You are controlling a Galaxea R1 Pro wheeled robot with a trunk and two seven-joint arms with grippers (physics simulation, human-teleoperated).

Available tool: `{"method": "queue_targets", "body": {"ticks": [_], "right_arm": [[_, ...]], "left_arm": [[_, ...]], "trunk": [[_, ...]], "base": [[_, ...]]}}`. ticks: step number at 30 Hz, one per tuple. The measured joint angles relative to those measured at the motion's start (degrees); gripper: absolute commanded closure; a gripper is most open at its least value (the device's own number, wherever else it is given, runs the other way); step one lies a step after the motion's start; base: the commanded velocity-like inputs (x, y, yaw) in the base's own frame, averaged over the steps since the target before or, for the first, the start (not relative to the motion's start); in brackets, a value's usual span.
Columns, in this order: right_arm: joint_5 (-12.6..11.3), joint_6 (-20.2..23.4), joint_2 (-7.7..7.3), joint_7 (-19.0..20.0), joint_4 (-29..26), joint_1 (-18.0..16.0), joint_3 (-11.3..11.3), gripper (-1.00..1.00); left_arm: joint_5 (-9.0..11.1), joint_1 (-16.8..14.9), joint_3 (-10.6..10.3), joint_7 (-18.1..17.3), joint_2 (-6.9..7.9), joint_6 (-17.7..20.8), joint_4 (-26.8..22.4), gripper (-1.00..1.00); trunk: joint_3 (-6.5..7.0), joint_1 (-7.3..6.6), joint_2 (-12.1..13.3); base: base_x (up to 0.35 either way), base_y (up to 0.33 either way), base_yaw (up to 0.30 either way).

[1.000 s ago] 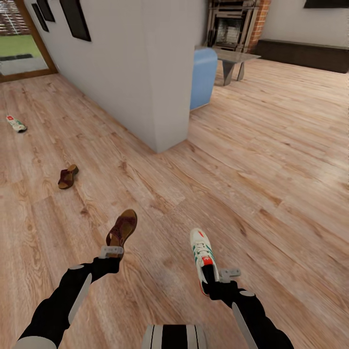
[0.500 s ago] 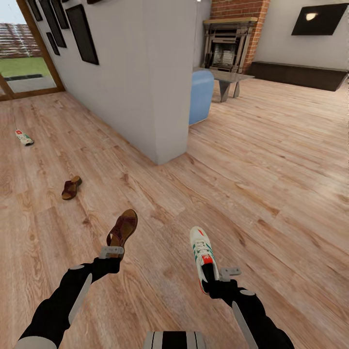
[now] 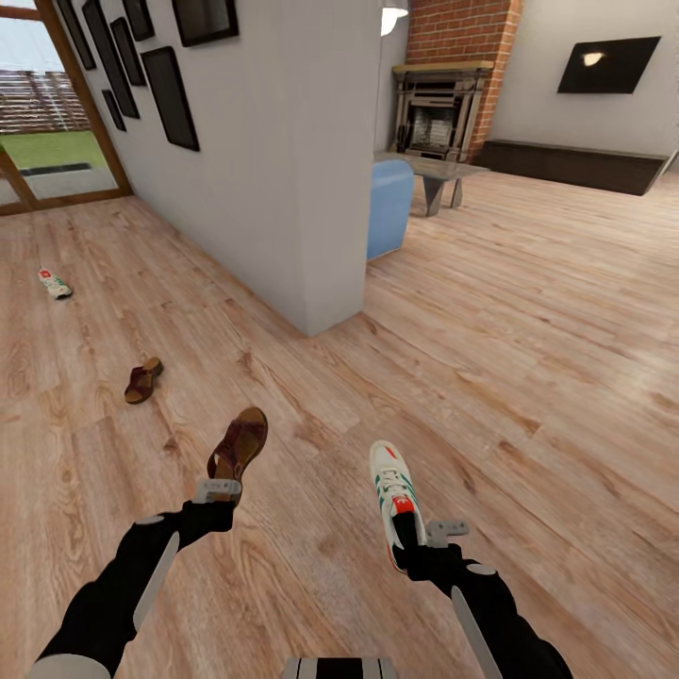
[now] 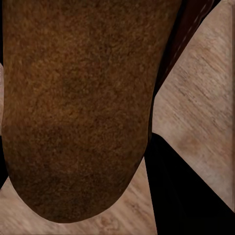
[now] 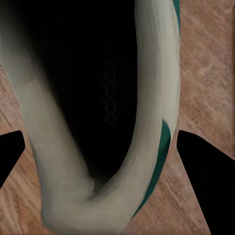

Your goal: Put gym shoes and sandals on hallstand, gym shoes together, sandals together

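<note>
My left gripper (image 3: 218,488) is shut on the heel of a brown sandal (image 3: 238,444), held above the wood-plank floor (image 3: 528,396); its brown sole (image 4: 73,98) looms close in the left wrist view. My right gripper (image 3: 422,538) is shut on the heel of a white gym shoe (image 3: 392,488) with green stripes; the right wrist view looks into its dark opening (image 5: 98,98). A second sandal (image 3: 142,379) lies on the floor to the left. Farther back left lies the other gym shoe (image 3: 55,283). The hallstand is out of view.
A white wall corner (image 3: 321,189) with black picture frames (image 3: 179,94) juts out ahead. Behind it stand a blue seat (image 3: 389,203), a grey low table (image 3: 436,174) and a brick fireplace (image 3: 443,94). A glass door (image 3: 47,132) is at far left.
The head camera has tilted up, so the floor shoes and wall sit lower in view and more of the fireplace shows. Both grippers keep the same hold on their shoes.
</note>
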Motion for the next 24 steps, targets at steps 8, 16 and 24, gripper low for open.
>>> {"method": "queue_targets", "body": {"ticks": [8,16,24], "right_arm": [[0.0,0.0,0.00,0.0,0.0,0.0,0.0,1.00],[0.0,0.0,0.00,0.0,0.0,0.0,0.0,1.00],[0.0,0.0,-0.01,0.0,0.0,0.0,0.0,1.00]], "left_arm": [[0.0,0.0,0.0,0.0,0.00,0.0,0.0,1.00],[0.0,0.0,0.0,0.0,-0.24,0.0,0.0,1.00],[0.0,0.0,0.0,0.0,-1.13,0.0,0.0,1.00]], "trunk": [[1.11,-0.45,0.8],[1.69,-0.43,0.8],[1.98,-0.42,0.8]], "base": [[0.000,0.000,0.000],[-0.061,0.057,0.000],[-0.215,0.205,-0.128]]}}
